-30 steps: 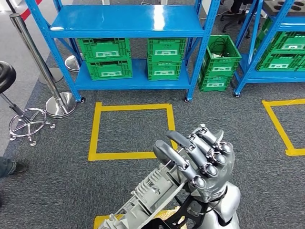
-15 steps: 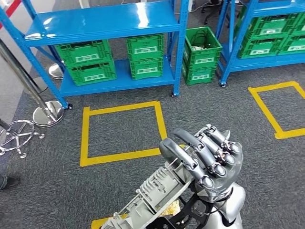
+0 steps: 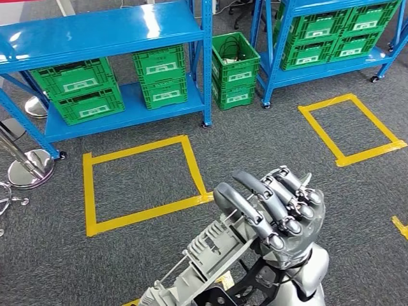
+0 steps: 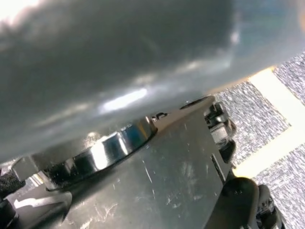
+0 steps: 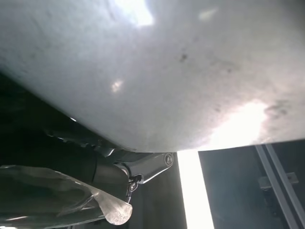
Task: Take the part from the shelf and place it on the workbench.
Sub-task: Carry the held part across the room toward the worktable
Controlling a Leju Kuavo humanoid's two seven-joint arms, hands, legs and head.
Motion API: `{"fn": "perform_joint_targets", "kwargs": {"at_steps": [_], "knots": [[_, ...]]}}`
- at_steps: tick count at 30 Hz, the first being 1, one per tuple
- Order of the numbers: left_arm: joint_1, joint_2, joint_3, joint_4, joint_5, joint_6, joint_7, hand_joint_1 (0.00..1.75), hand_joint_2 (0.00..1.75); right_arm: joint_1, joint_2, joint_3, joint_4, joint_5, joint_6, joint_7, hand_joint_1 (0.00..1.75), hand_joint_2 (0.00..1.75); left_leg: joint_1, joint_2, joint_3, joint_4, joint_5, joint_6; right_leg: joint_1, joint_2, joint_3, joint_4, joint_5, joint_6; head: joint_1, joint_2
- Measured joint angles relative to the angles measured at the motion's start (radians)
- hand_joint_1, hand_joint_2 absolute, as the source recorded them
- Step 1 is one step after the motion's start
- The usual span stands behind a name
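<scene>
Long grey ribbed metal part (image 3: 211, 258) — carried above the carpet

It slants from low near the frame's bottom edge up toward the right hand (image 3: 276, 213), whose fingers curl over its upper end — ribs and slots facing up.

Head view bright w/ glare on blue shelf (image 3: 96, 29); both wrist views blurry, dim, blown-out patches.
</scene>
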Motion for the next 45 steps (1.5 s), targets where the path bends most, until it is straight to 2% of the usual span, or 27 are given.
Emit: {"fn": "perform_joint_targets", "kwargs": {"at_steps": [2,5,7,9,10,12,13,15,17,19,21,22,24,26,27,28,30,31,33,35,36,38,39,41,42,43,45], "knots": [[0.0,-0.002,0.0,0.0,0.0,0.001,0.0,0.0,0.0,0.001,0.0,-0.002,-0.008,0.001,0.0,0.0,1.75,1.75,0.004,0.022,0.001,-0.01,0.006,0.009,0.003,-0.037,-0.028,0.046,-0.031,0.008,0.006,0.0],[0.003,-0.002,0.0,0.0,0.0,0.006,0.005,0.0,0.0,0.003,0.0,-0.007,-0.016,0.0,0.0,0.0,1.75,1.75,0.002,0.06,0.001,-0.012,0.006,0.016,0.004,-0.092,-0.117,0.231,-0.12,0.014,0.015,0.0],[0.002,-0.002,0.0,0.0,0.0,0.012,0.015,0.0,0.0,0.011,0.0,-0.012,-0.027,0.0,0.0,0.0,1.75,1.75,0.001,0.086,0.0,-0.011,0.006,0.017,0.003,-0.1,-0.138,0.279,-0.122,0.017,0.016,0.0],[-0.003,-0.003,0.0,0.0,0.001,0.015,0.024,0.0,0.0,0.022,0.0,-0.019,-0.044,0.003,0.0,0.0,1.75,1.75,0.0,0.106,0.001,-0.01,0.004,0.014,0.003,-0.117,-0.08,0.177,-0.061,0.015,0.016,0.0],[-0.005,-0.004,0.0,0.0,0.003,0.015,0.028,0.0,0.0,0.027,0.0,-0.023,-0.053,0.006,0.0,0.0,1.75,1.75,-0.002,0.113,0.002,-0.009,0.003,0.012,0.006,-0.141,-0.04,0.103,-0.037,0.013,0.016,0.0],[-0.006,-0.005,0.0,0.0,0.008,0.015,0.035,0.0,0.0,0.038,0.0,-0.031,-0.071,0.01,0.0,0.0,1.75,1.75,-0.008,0.127,0.004,-0.004,-0.002,0.003,0.01,-0.173,0.014,0.008,-0.014,0.003,0.017,0.0],[-0.005,-0.004,0.0,0.0,0.01,0.016,0.038,0.0,0.0,0.044,0.0,-0.036,-0.08,0.012,0.0,0.0,1.75,1.75,-0.011,0.134,0.004,-0.002,-0.003,-0.002,0.013,-0.177,0.019,-0.003,-0.017,-0.002,0.017,0.0],[-0.004,-0.004,0.0,0.0,0.015,0.019,0.045,0.0,0.0,0.061,0.0,-0.048,-0.099,0.016,0.0,0.0,1.75,1.75,-0.011,0.149,0.006,-0.001,-0.005,-0.009,0.012,-0.155,0.016,-0.002,-0.012,-0.014,0.016,0.0],[-0.003,0.001,0.002,0.0,0.03,0.014,0.06,0.0,0.0,0.075,0.002,-0.062,-0.117,0.021,0.0,0.0,1.75,1.75,-0.007,0.118,-0.001,0.026,-0.033,-0.02,0.008,-0.135,0.014,-0.004,-0.006,-0.025,0.013,0.0],[-0.002,0.009,0.012,0.0,0.068,0.004,0.09,0.0,0.0,0.087,0.003,-0.076,-0.134,0.026,0.0,0.0,1.75,1.75,-0.003,0.07,-0.038,0.13,-0.101,-0.029,0.005,-0.114,0.012,-0.004,-0.001,-0.033,0.009,0.0],[0.002,0.014,0.041,0.0,0.131,-0.007,0.133,0.0,0.0,0.104,0.004,-0.092,-0.152,0.027,0.0,0.0,1.75,1.75,-0.003,0.06,-0.092,0.263,-0.159,-0.03,0.007,-0.09,0.01,-0.004,0.001,-0.036,0.006,0.0],[0.005,0.015,0.061,0.0,0.163,-0.013,0.153,0.0,0.0,0.114,0.004,-0.1,-0.162,0.026,0.0,0.0,1.75,1.75,-0.003,0.059,-0.104,0.295,-0.164,-0.028,0.008,-0.077,0.01,-0.004,0.002,-0.037,0.006,0.0],[0.009,0.016,0.102,0.0,0.214,-0.023,0.18,0.0,0.0,0.132,0.006,-0.117,-0.18,0.024,0.0,0.0,1.75,1.75,-0.004,0.054,-0.078,0.243,-0.116,-0.019,0.011,-0.05,0.011,-0.003,0.003,-0.037,0.006,0.0],[0.011,0.018,0.141,0.0,0.247,-0.028,0.196,0.0,0.0,0.145,0.008,-0.132,-0.198,0.023,0.0,0.0,1.75,1.75,-0.004,0.015,-0.015,0.105,-0.046,0.0,0.013,-0.027,0.013,-0.002,0.004,-0.035,0.007,0.0],[0.012,0.02,0.158,0.0,0.258,-0.029,0.202,0.0,0.0,0.15,0.009,-0.138,-0.206,0.023,0.0,0.0,1.75,1.75,-0.005,-0.007,0.011,0.049,-0.028,0.007,0.014,-0.016,0.011,-0.001,0.005,-0.033,0.006,0.0],[0.013,0.021,0.174,0.0,0.267,-0.03,0.208,0.0,0.0,0.155,0.01,-0.145,-0.213,0.023,0.0,0.0,1.75,1.75,-0.006,-0.022,0.024,0.017,-0.022,0.012,0.013,-0.007,0.007,0.0,0.007,-0.028,0.005,0.0],[0.014,0.022,0.2,0.0,0.278,-0.03,0.216,0.0,0.0,0.166,0.011,-0.157,-0.228,0.02,0.0,0.0,1.75,1.75,-0.007,-0.018,0.03,-0.002,-0.025,0.014,0.008,0.012,-0.003,-0.001,0.013,-0.016,0.003,0.0],[0.015,0.022,0.211,0.0,0.281,-0.029,0.22,0.0,0.0,0.173,0.012,-0.164,-0.236,0.017,0.0,0.0,1.75,1.75,-0.006,-0.006,0.031,-0.008,-0.022,0.014,0.008,0.009,-0.01,0.002,0.012,-0.01,0.003,0.0],[0.018,0.02,0.225,0.0,0.282,-0.031,0.226,0.0,0.0,0.182,0.013,-0.178,-0.249,0.008,0.0,0.0,1.75,1.75,-0.001,0.018,0.034,-0.022,-0.013,0.017,0.012,-0.029,-0.037,0.05,-0.021,0.0,0.009,0.0],[0.023,0.02,0.234,0.0,0.278,-0.038,0.232,0.0,0.0,0.19,0.014,-0.191,-0.257,-0.005,0.0,0.0,1.75,1.75,-0.001,0.045,0.034,-0.026,-0.011,0.021,0.012,-0.079,-0.093,0.168,-0.088,0.007,0.016,0.0],[0.026,0.021,0.235,0.0,0.275,-0.041,0.234,0.0,0.0,0.194,0.014,-0.196,-0.26,-0.011,0.0,0.0,1.75,1.75,-0.002,0.059,0.033,-0.025,-0.011,0.021,0.01,-0.09,-0.12,0.23,-0.115,0.011,0.017,0.0],[0.029,0.021,0.237,0.0,0.266,-0.041,0.234,0.0,0.0,0.202,0.015,-0.204,-0.265,-0.017,0.0,0.0,1.75,1.75,-0.002,0.087,0.032,-0.025,-0.012,0.021,0.005,-0.101,-0.133,0.271,-0.119,0.017,0.018,0.0],[0.028,0.019,0.237,0.0,0.261,-0.039,0.233,0.0,0.0,0.204,0.015,-0.208,-0.268,-0.021,0.0,0.0,1.75,1.75,-0.001,0.099,0.032,-0.024,-0.012,0.019,0.001,-0.107,-0.109,0.234,-0.096,0.02,0.018,0.0],[0.025,0.013,0.237,0.0,0.253,-0.033,0.233,0.0,0.0,0.205,0.016,-0.214,-0.272,-0.029,0.0,0.0,1.75,1.75,-0.003,0.118,0.032,-0.018,-0.017,0.012,-0.001,-0.144,-0.025,0.095,-0.044,0.024,0.019,0.0],[0.024,0.01,0.236,0.0,0.249,-0.031,0.232,0.0,0.0,0.206,0.016,-0.215,-0.274,-0.033,0.0,0.0,1.75,1.75,-0.005,0.125,0.032,-0.013,-0.02,0.006,0.0,-0.159,0.01,0.039,-0.029,0.02,0.019,0.0],[0.023,0.008,0.236,0.0,0.245,-0.029,0.231,0.0,0.0,0.206,0.017,-0.216,-0.275,-0.036,0.0,0.0,1.75,1.75,-0.007,0.131,0.032,-0.008,-0.022,0.0,0.002,-0.17,0.029,0.006,-0.025,0.015,0.019,0.0],[0.02,0.006,0.236,0.0,0.24,-0.028,0.23,0.0,0.0,0.209,0.018,-0.221,-0.277,-0.048,0.0,0.0,1.75,1.75,-0.009,0.145,0.033,-0.005,-0.023,-0.009,0.004,-0.157,0.03,0.0,-0.024,0.0,0.018,0.0]]}}
